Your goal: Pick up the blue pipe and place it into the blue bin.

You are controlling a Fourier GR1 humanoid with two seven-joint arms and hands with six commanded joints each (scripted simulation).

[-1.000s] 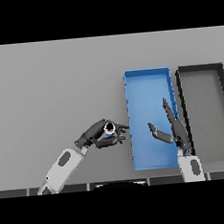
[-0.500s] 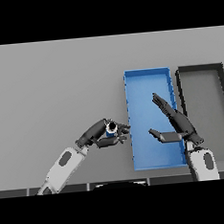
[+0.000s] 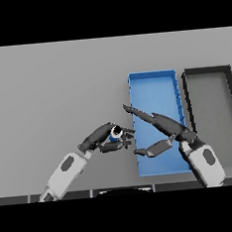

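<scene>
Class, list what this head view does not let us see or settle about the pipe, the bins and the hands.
- Blue pipe: mostly hidden by the left hand curled around it; its length is unclear.
- Blue bin: the floor near its left wall is covered by the right hand, whose fingers are straight.
- Black bin: its right side is cut off by the picture's edge.

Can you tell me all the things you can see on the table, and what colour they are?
blue pipe: one, blue with a white end, held in the left hand, just left of the blue bin
blue bin: one, blue, right of the table's middle
dark bin: one, black with grey floor, right of the blue bin
table: one, grey
left hand: dark, curled round the pipe
right hand: dark, fingers straight, over the blue bin
</scene>
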